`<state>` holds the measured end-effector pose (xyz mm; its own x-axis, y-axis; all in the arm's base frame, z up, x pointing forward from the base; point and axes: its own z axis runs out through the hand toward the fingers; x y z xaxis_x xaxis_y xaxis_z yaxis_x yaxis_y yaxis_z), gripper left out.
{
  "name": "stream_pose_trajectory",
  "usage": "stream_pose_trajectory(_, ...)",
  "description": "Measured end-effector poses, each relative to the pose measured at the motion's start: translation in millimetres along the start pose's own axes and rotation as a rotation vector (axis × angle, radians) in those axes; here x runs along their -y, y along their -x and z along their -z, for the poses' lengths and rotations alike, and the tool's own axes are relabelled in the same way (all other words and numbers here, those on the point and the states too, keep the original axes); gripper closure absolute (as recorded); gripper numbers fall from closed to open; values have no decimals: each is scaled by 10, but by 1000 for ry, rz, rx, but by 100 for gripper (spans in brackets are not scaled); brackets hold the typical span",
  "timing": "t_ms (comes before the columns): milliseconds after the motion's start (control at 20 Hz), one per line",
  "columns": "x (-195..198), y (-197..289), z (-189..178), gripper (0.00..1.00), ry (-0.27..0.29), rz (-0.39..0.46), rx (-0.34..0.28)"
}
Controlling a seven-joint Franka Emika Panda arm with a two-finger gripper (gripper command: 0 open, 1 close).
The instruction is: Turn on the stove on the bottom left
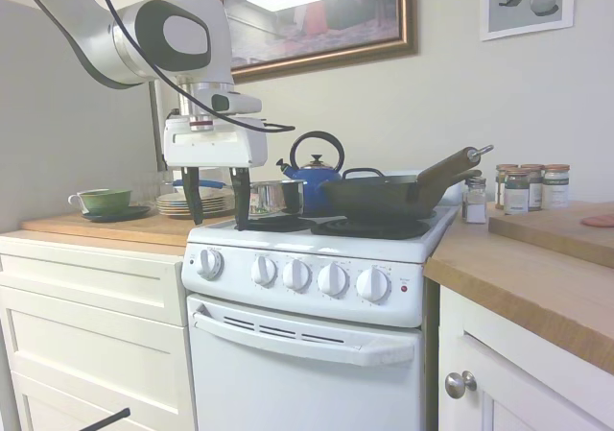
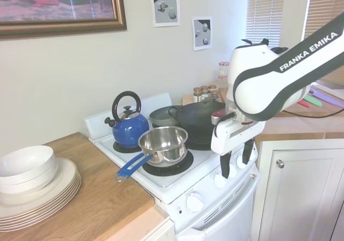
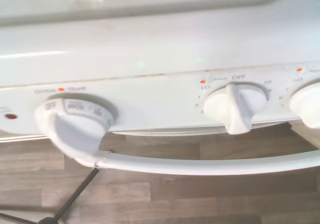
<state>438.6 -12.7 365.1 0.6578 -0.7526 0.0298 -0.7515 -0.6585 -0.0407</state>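
Observation:
The stove (image 1: 307, 258) is a small white range with five round knobs along its front panel; the leftmost knob (image 1: 209, 263) sits just below my gripper (image 1: 219, 224). The gripper hangs open, fingers pointing down, over the stove's front left edge, holding nothing. From the other side, the gripper (image 2: 235, 169) hovers in front of the knob row (image 2: 219, 180). The wrist view shows a large dial (image 3: 75, 119) marked OFF and BROIL, a burner knob (image 3: 235, 107) pointing to OFF, and a red light (image 3: 10, 116).
A steel saucepan (image 2: 161, 144) with a blue handle, a blue kettle (image 2: 129, 125) and a black wok (image 2: 201, 117) occupy the burners. Stacked plates (image 2: 37, 190) sit on the wooden counter. Spice jars (image 1: 526, 187) stand at the back. The oven door handle (image 3: 200, 161) runs below the knobs.

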Motion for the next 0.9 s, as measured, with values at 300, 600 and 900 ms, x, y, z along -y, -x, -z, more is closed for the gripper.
stream_pose_trajectory(300,71,-198,-106,0,11,-16,9)
stream_pose_trajectory(600,150,-344,-245,0,27,-26,27)
stream_pose_trajectory(900,193,-421,-325,100,38,-28,33)
